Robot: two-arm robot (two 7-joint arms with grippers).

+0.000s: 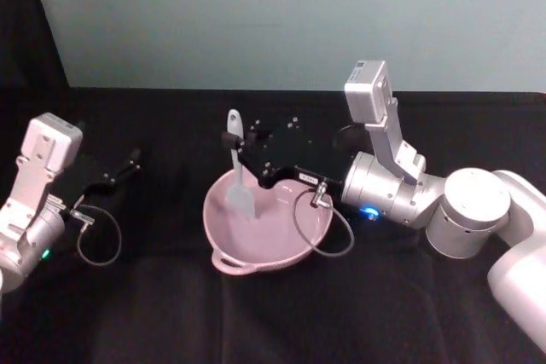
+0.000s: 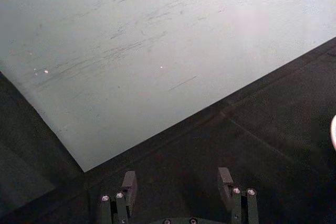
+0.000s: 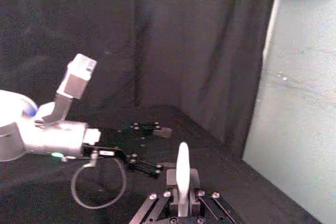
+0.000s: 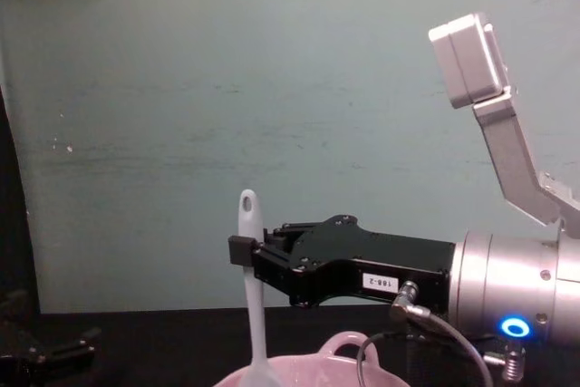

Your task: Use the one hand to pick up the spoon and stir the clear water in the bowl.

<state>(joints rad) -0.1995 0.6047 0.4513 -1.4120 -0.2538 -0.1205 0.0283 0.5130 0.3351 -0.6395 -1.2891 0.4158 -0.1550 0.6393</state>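
Right end effector (image 1: 232, 141) pinches your white spatula (image 1: 239, 172) high on its slim handle, blade in the pink bowl (image 1: 286, 251); likely light, stiff, slick, so grip firmly; left end effector (image 1: 130, 162) parked, spread.

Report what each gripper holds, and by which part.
The right gripper holds the white spoon by its upper handle, just below the hole, blade down in the pink bowl. The left gripper, off to the left, is open and empty.

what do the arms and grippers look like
The left gripper and right gripper are black, on silver cylindrical wrists, each with a looped grey cable and white box on a bracket. The right has a white number label and blue ring light.
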